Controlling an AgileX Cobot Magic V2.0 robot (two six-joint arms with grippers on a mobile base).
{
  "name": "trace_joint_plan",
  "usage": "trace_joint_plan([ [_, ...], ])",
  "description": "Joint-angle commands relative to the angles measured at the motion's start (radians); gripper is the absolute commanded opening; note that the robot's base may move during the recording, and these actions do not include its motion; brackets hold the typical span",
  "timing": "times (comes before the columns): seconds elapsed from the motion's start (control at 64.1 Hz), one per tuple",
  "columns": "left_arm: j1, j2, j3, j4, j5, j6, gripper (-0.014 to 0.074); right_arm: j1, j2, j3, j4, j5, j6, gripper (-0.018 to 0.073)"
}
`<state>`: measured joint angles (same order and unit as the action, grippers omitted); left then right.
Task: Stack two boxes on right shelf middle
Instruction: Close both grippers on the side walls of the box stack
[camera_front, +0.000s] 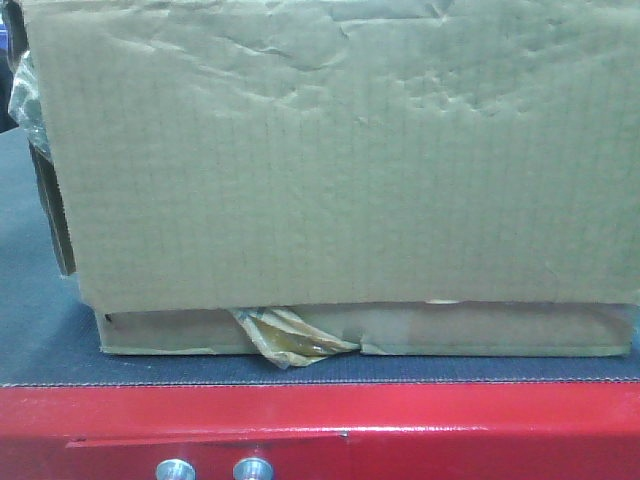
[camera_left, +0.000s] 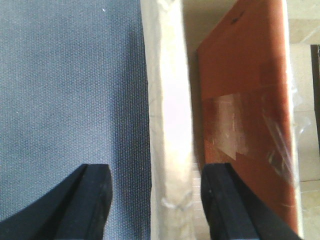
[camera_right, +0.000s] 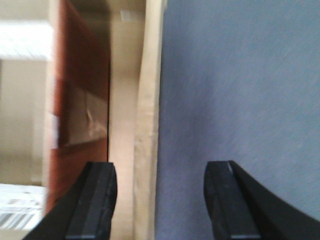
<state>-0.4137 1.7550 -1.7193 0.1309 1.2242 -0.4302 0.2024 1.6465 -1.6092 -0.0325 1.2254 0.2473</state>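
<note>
Two pairs of black fingers, both spread. My left gripper straddles one cream wall edge of the big dented brown cardboard box and my right gripper straddles the opposite one, lined up, I'd judge, to pinch and lift. The box sits on the red-edged grey-matted platform. The shiny steel shelf isn't in view.

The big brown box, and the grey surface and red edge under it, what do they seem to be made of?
The box looks like matte corrugated cardboard: faint flute lines, dents and creases. The grey surface seems a woven or rubbery mat, finely textured. The red edge is probably painted metal, smooth with a slight sheen and two silvery screws.
</note>
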Motion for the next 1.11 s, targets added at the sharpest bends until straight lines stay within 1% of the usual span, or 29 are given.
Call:
trace_joint_plan([
  [0.0,0.000,-0.005,-0.008,0.002,-0.003,0.002,0.0308,0.001,0.019,0.006,0.008,-0.004,-0.002,0.0286],
  [0.655,0.000,-0.005,-0.008,0.002,-0.003,0.002,0.0308,0.010,0.023,0.006,0.010,-0.004,0.004,0.0279],
  [0.733,0.000,-0.005,-0.008,0.002,-0.003,0.002,0.0308,0.010,0.023,0.006,0.008,-0.004,0.004,0.0221],
  [0.842,0.000,-0.005,-0.008,0.002,-0.003,0.002,0.0296,0.010,0.023,0.006,-0.005,-0.004,0.004,0.0018],
  [0.889,0.000,-0.005,-0.008,0.000,-0.003,0.002,0.0263,0.010,0.023,0.006,-0.013,-0.004,0.004,-0.0081],
  [0.92,0.000,-0.003,-0.008,-0.002,-0.003,0.002,0.0213,0.010,0.023,0.006,-0.019,-0.004,0.004,-0.0148],
  [0.936,0.000,-0.001,-0.008,-0.004,-0.003,0.002,0.0200,0.010,0.023,0.006,-0.019,-0.004,0.007,-0.0167],
  [1.045,0.000,0.005,-0.008,-0.022,-0.003,0.002,-0.0015,0.012,0.023,0.006,-0.031,-0.004,0.030,-0.0160],
  [1.076,-0.002,0.006,-0.008,-0.029,-0.003,0.002,-0.0099,0.020,0.023,0.006,-0.052,-0.004,0.049,-0.0160],
  [1.092,-0.002,0.006,-0.008,-0.029,-0.003,0.002,-0.0110,0.028,0.023,0.006,-0.070,-0.004,0.061,-0.0160],
])
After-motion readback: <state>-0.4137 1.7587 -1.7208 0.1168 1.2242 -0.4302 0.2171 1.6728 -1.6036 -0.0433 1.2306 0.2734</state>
